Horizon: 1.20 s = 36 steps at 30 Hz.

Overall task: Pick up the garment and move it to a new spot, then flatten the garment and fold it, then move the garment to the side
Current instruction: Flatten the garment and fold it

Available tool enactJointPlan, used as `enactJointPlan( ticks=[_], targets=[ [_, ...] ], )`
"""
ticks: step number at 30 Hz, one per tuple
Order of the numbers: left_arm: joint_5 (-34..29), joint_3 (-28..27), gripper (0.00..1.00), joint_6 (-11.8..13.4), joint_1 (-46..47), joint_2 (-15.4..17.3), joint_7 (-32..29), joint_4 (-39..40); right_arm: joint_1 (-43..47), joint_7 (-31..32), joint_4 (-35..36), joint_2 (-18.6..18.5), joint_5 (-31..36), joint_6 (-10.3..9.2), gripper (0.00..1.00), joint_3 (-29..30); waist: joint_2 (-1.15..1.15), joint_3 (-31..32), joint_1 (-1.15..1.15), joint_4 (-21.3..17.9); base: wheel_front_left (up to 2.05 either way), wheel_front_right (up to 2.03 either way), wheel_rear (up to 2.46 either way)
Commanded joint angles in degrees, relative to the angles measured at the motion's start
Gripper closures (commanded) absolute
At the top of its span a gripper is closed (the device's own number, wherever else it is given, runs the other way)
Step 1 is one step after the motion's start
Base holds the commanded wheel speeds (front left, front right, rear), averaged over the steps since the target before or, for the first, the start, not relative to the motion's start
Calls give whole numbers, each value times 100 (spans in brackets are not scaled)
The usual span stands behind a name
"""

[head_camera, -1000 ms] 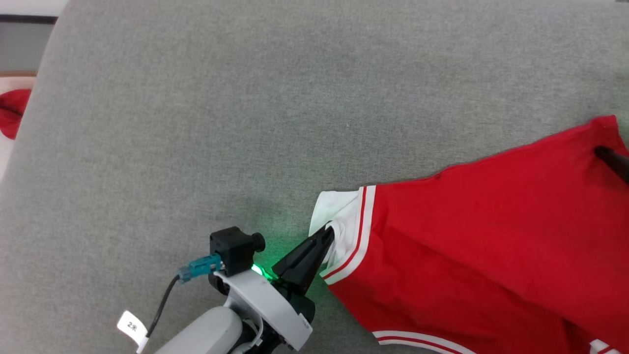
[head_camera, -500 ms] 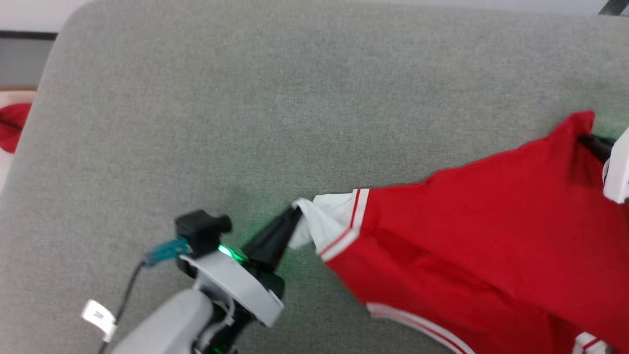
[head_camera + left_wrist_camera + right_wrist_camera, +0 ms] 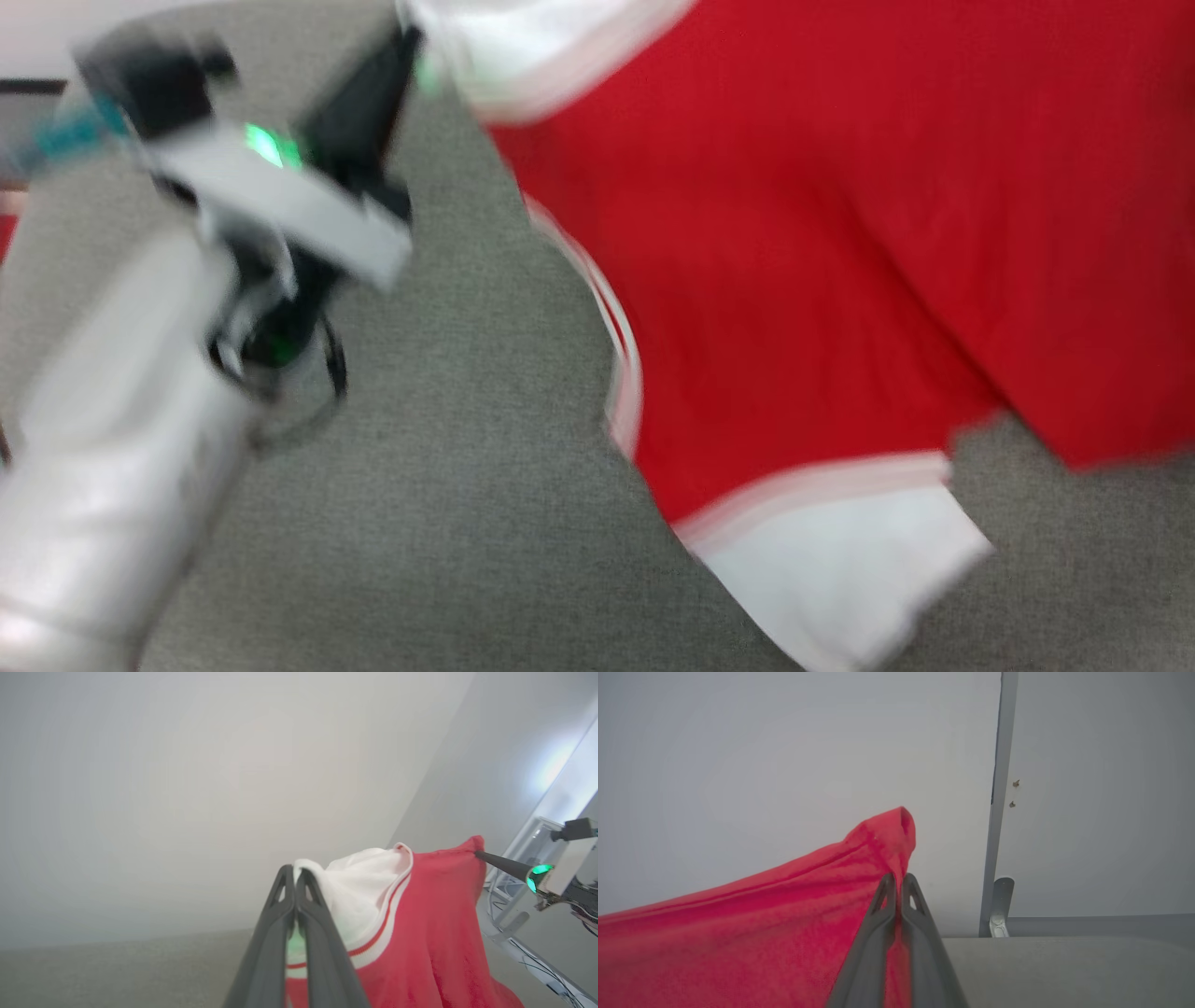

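Holding the red sports jersey shirt with white sleeves and red-and-white striped trim [image 3: 794, 233] up off the grey fabric-covered surface [image 3: 448, 541], stretched between two pinch points. Clamping the left pincer [image 3: 294, 873] fully closed on the edge of a white sleeve. Clamping the right pincer [image 3: 896, 879] just as tightly on a bunched red corner of cloth. Spreading the two grips well apart, probably to stop the cloth bunching while carrying it to a new spot. Letting the loose lower end dangle near the surface, any contact too blurred to judge in the head view. Apparently working through the carrying step, with flattening and folding not yet begun.
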<state>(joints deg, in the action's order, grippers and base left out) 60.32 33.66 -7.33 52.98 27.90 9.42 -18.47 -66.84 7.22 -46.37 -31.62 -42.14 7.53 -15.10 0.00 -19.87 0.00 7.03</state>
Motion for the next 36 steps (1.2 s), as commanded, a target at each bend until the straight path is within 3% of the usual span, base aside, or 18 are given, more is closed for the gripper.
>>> enactJointPlan(
  ticks=[1, 11, 16, 20, 26, 30, 32, 36],
  targets=[
    [-4, -88, 100, -18, 302, -5, -25, -158, -260, -106, -88, 72, 83, -8, 100, 91, 0, -232, 0, -91, 0, 0, 0],
    [-149, -768, 100, 131, 3441, -470, 320, -2177, -2484, -1212, -962, 427, 1009, -15, 100, 649, 0, -795, 0, -332, 0, 0, 0],
    [14, -1128, 100, 31, 3867, -661, 548, -2616, -2664, -1452, -1324, 585, 1191, -17, 100, 609, 0, -727, 0, -328, 0, 0, 0],
    [93, -778, 100, -13, 3341, -815, 557, -2481, -2226, -1380, -1404, 627, 1064, -15, 100, 351, 0, -690, 0, -307, 0, 0, 0],
    [694, -506, 100, -17, 1797, -696, 577, -1507, -1116, -1172, -923, 493, 503, -10, 100, -148, 0, -694, 0, -289, 0, 0, 0],
    [826, -720, 100, -18, 846, -659, 583, -826, -441, -995, -493, 357, 100, -9, 100, -350, 0, -669, 0, -304, 0, 0, 0],
    [791, -1151, 100, -18, -294, -768, 580, -89, 363, -864, 40, 210, -297, -9, 100, -537, 0, -573, 0, -322, 0, 0, 0],
    [696, -1329, 100, -18, -1298, -938, 580, 549, 1200, -730, 643, -3, -660, -9, 100, -672, 0, -440, 0, -317, 0, 0, 0]
  ],
)
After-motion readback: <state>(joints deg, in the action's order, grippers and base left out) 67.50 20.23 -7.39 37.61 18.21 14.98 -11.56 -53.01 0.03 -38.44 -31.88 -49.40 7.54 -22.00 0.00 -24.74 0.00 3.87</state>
